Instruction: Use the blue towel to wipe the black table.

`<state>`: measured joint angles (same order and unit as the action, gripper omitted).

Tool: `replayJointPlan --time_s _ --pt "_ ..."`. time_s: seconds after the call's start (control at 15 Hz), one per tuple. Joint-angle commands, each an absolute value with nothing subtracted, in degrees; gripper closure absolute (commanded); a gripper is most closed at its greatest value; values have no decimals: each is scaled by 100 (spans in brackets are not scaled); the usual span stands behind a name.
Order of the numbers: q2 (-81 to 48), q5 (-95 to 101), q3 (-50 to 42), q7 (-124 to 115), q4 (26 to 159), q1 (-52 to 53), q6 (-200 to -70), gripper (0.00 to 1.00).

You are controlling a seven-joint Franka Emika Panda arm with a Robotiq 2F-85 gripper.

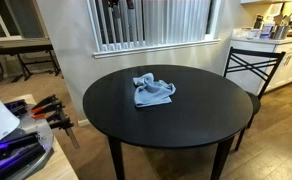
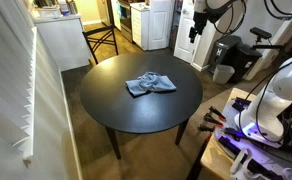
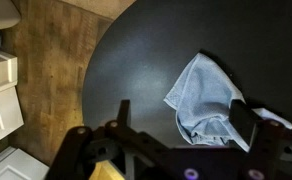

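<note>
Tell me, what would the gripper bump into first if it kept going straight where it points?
Most likely the blue towel. In the wrist view it lies crumpled just ahead of the open gripper, on the black table. Depth is unclear, so it might touch bare table beside the towel instead.

the gripper (image 3: 183,112) is black, with jointed linkage bars, flat dark fingers (image 3: 244,120) and two small purple-blue lights near its base. in an exterior view the arm (image 2: 208,10) shows white shells, black joints and looping dark cables.

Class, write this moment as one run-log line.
stage: pre-grasp | gripper: open, raised, apart from towel | blue towel: crumpled on black table | wipe: not begun
</note>
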<state>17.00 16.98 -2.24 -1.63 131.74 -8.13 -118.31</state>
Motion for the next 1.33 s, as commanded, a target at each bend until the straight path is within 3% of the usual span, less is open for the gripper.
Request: replayJointPlan --time_s 0.0,0.53,1.27 --pt "1699 1714 -281 -176 13163 -750 -11812 0" --pt "1107 1773 -190 -524 12920 -730 -11880 0" --pt "-2001 1114 -398 -2962 11172 -267 -13063 0"
